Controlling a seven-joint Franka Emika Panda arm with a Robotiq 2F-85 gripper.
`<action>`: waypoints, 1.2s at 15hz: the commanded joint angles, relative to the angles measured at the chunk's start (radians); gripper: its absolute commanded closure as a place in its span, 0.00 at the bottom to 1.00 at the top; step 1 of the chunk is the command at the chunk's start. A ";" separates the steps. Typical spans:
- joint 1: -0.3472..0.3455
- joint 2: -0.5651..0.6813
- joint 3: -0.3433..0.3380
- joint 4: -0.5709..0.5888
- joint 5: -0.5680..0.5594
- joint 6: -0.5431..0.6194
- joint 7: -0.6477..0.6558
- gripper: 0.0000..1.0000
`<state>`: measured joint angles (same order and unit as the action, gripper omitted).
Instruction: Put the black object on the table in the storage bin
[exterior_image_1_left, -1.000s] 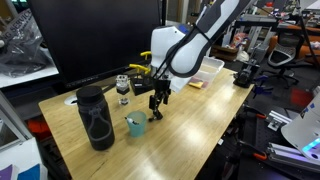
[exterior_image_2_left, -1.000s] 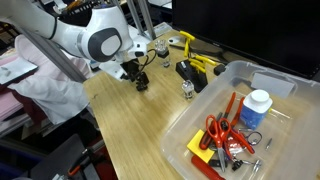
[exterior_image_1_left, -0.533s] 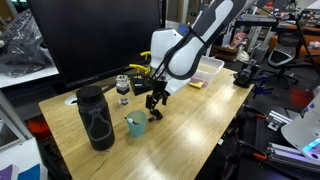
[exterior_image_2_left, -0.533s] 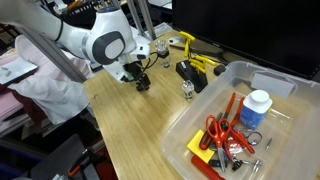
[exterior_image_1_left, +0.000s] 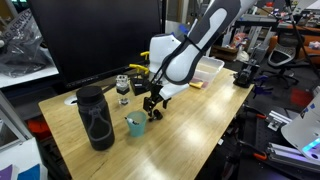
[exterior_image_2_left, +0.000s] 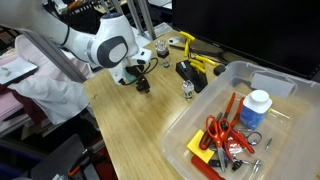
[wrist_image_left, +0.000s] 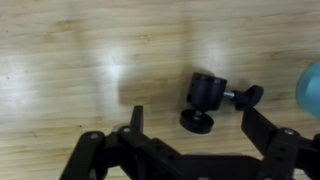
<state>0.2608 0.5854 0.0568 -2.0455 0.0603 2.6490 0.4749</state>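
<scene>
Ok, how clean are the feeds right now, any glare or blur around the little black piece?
Wrist view: the black piece is fairly sharp, there is a pale glare patch on the table beside it, and the cup at the edge is blurred. In both exterior views: even light but low resolution, and the piece under the gripper is too small to make out.
</scene>
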 joint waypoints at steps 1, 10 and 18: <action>0.055 -0.001 -0.038 0.008 0.006 -0.002 0.072 0.00; 0.112 0.015 -0.096 0.016 -0.031 0.011 0.189 0.00; 0.101 0.062 -0.098 0.049 -0.027 0.000 0.196 0.26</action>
<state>0.3563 0.6303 -0.0364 -2.0193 0.0335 2.6496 0.6555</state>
